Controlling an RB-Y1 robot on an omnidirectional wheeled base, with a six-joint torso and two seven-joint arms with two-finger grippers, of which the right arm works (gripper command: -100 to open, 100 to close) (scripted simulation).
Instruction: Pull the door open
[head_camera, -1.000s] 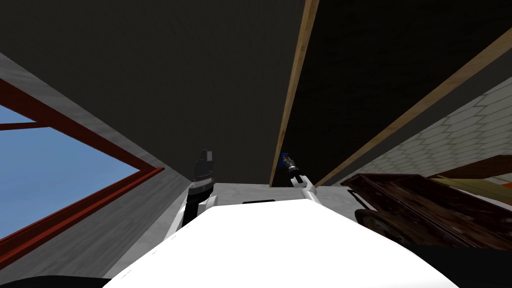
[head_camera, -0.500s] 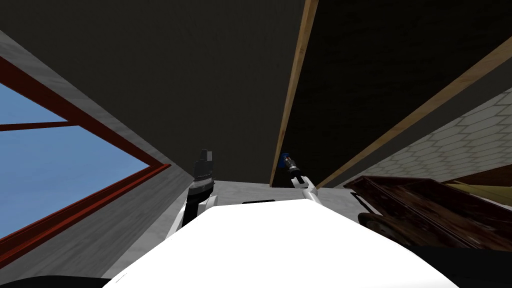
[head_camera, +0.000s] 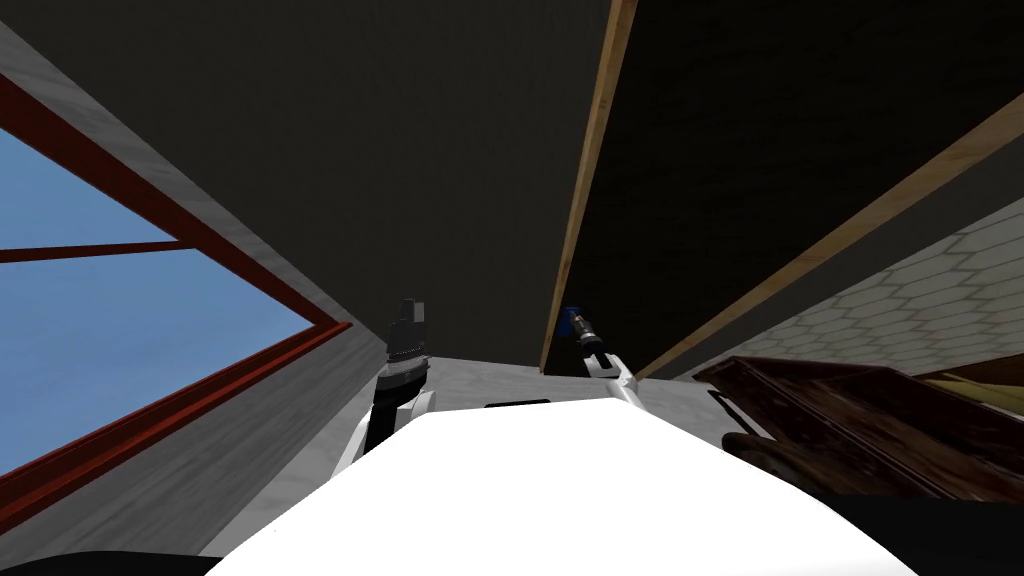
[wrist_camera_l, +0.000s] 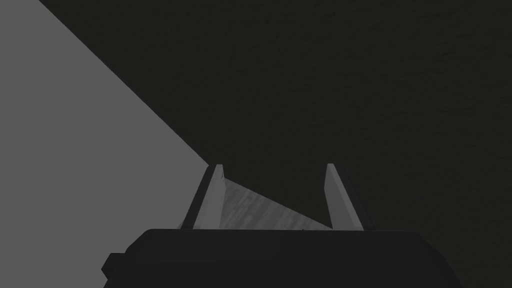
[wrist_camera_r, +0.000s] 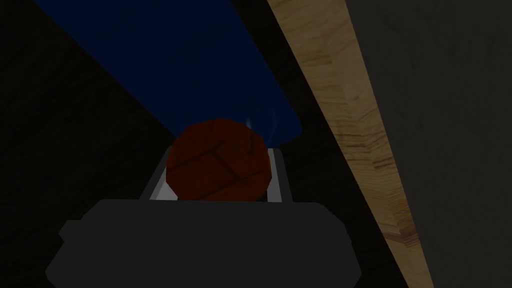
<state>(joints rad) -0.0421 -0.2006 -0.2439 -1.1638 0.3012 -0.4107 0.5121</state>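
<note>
A round dark red door knob (wrist_camera_r: 218, 161) sits between the fingers of my right gripper (wrist_camera_r: 218, 150), which is shut on it. Behind the knob is a dark blue plate (wrist_camera_r: 165, 65), and a light wooden strip (wrist_camera_r: 345, 110) runs beside it. In the head view my right gripper (head_camera: 572, 318) reaches the dark door (head_camera: 760, 130) just right of the wooden strip (head_camera: 590, 170). My left gripper (head_camera: 408, 310) hangs further left, in front of a dark panel. In its wrist view the left gripper (wrist_camera_l: 272, 172) is open with nothing between the fingers.
A red-framed window (head_camera: 150, 300) in a grey wall lies to the left. Dark brown wooden furniture (head_camera: 860, 425) stands close on the right, in front of a hexagon-tiled wall (head_camera: 900, 290). A second wooden strip (head_camera: 850, 225) slants along the right side of the door.
The whole head view has shifted: the window takes up more of the left, and the furniture has slid right and down. Both grippers keep their places, the right one still on the knob.
</note>
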